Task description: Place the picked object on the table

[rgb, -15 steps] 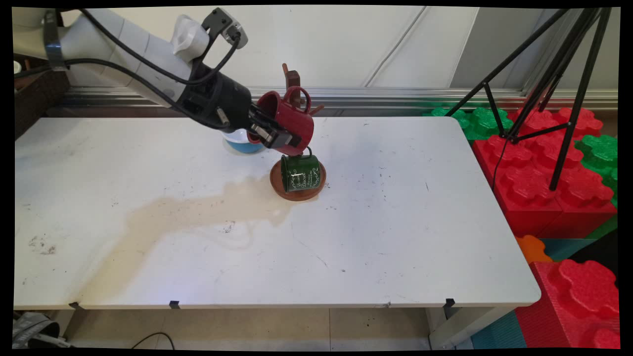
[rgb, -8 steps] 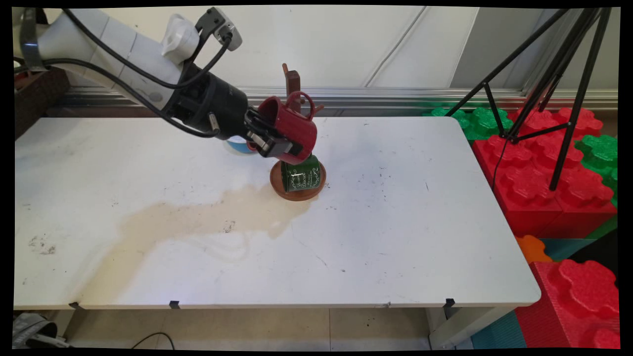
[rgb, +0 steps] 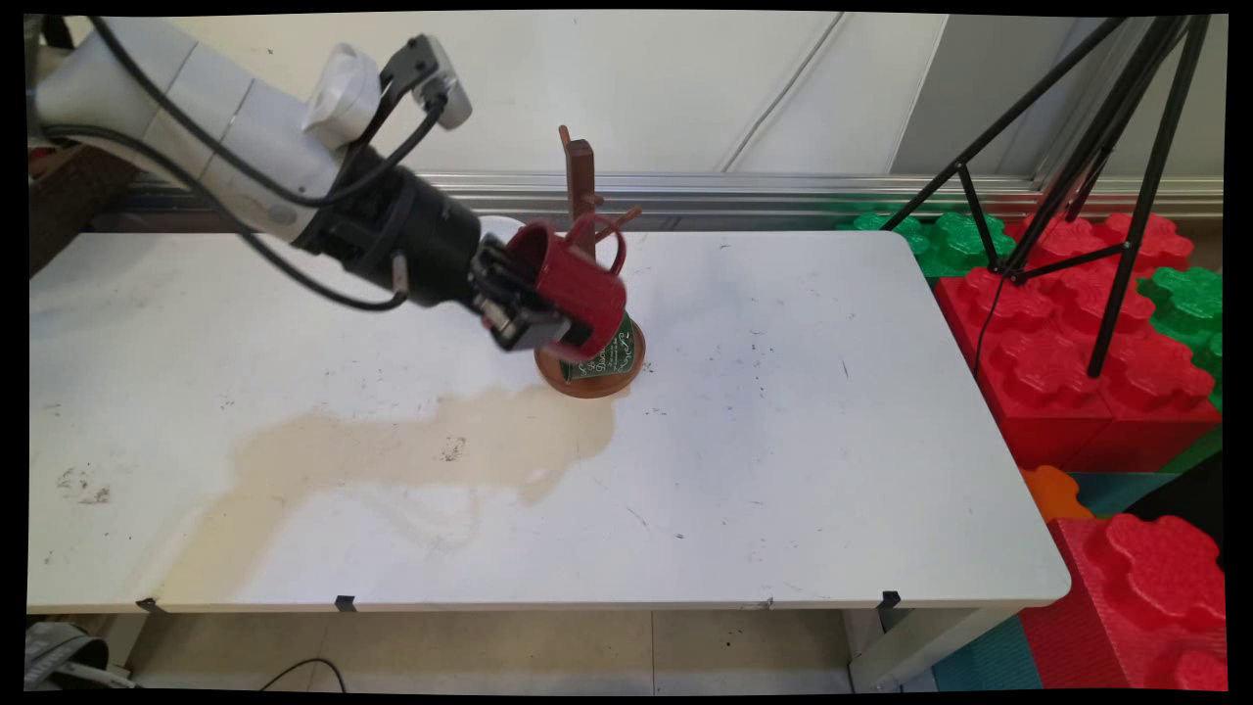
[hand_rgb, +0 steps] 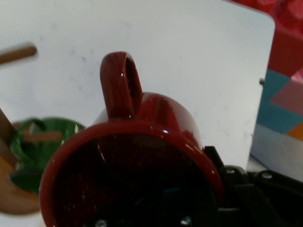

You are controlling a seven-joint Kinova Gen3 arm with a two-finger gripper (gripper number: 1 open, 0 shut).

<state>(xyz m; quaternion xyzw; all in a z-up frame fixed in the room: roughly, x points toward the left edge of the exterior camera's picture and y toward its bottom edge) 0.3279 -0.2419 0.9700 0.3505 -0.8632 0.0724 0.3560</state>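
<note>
So right now I've got the gripper [rgb: 533, 315] clamped on the red mug [rgb: 573, 289], one finger inside the rim and one outside as far as I can tell. The mug's tipped on its side in the air, mouth facing back toward the hand, handle sticking up. It hangs just above the wooden mug stand [rgb: 581, 186], right over the round base [rgb: 590, 380], with the green mug [rgb: 609, 351] half hidden underneath it.

From the hand cam the red mug [hand_rgb: 142, 165] fills most of the shot, handle up top, and the green mug [hand_rgb: 40, 149] shows off to the lower left with one of the pegs [hand_rgb: 19, 53] beyond.

What worries me: the red mug sits really close to the green one, so any drop in height could knock it or shove the whole stand across the table [rgb: 783, 441]. The stand looks light, so a bump on the post could tip it. A rim pinch on a glossy mug could also slip. There's a big tan shadow from my arm on the table next to the base too.
</note>
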